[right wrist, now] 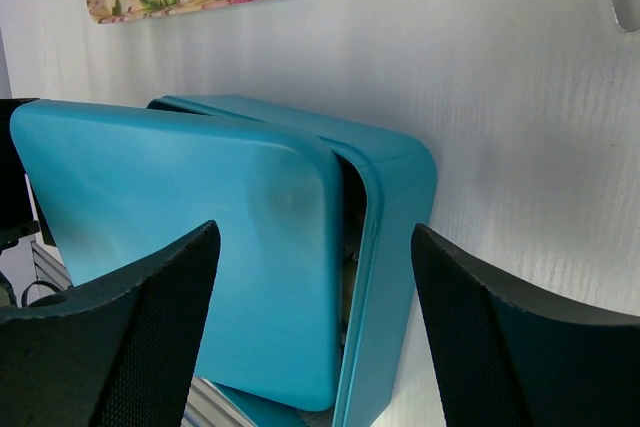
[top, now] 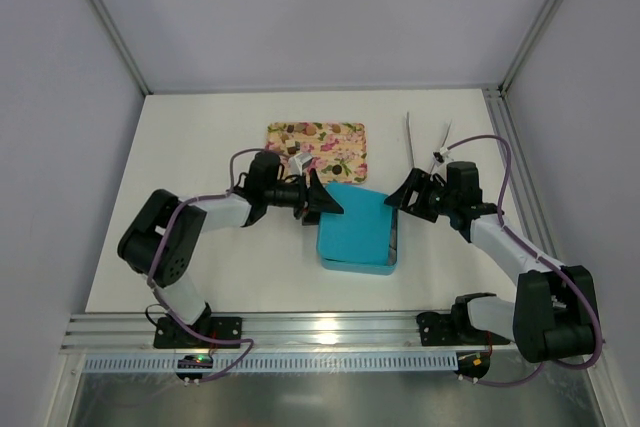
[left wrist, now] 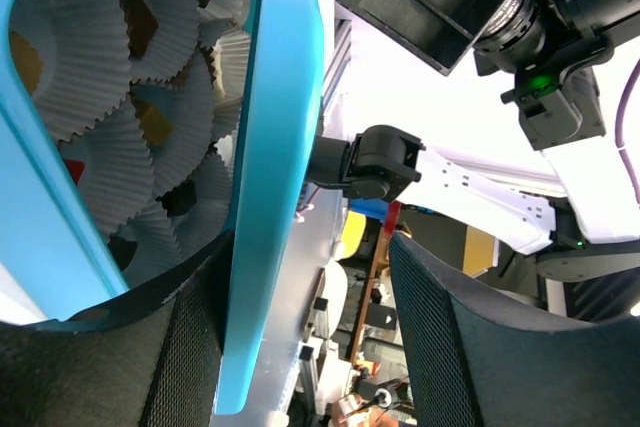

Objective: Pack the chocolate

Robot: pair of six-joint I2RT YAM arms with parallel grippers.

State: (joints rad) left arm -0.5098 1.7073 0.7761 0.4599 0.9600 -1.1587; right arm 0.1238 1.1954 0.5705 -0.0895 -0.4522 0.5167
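Rectangular teal plastic lid (right wrist: 180,237) sits askew over the matching teal box (right wrist: 395,197), between both grippers. Left gripper (top: 318,197) and right gripper (right wrist: 315,237): jaws spread, gripping nothing. Chocolate (left wrist: 128,17) lies in crinkled white paper cups (left wrist: 95,107) inside the box. The left gripper, straddling the box rim, is judged nearer.

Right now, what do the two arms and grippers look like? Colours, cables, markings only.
Both match: black joint housings with white links between. The left arm and right arm each carry a purple cable looping along the outside. The left gripper and right gripper are black; their fingers have a fine mesh texture. A green light glows near the right wrist. No readable markings.
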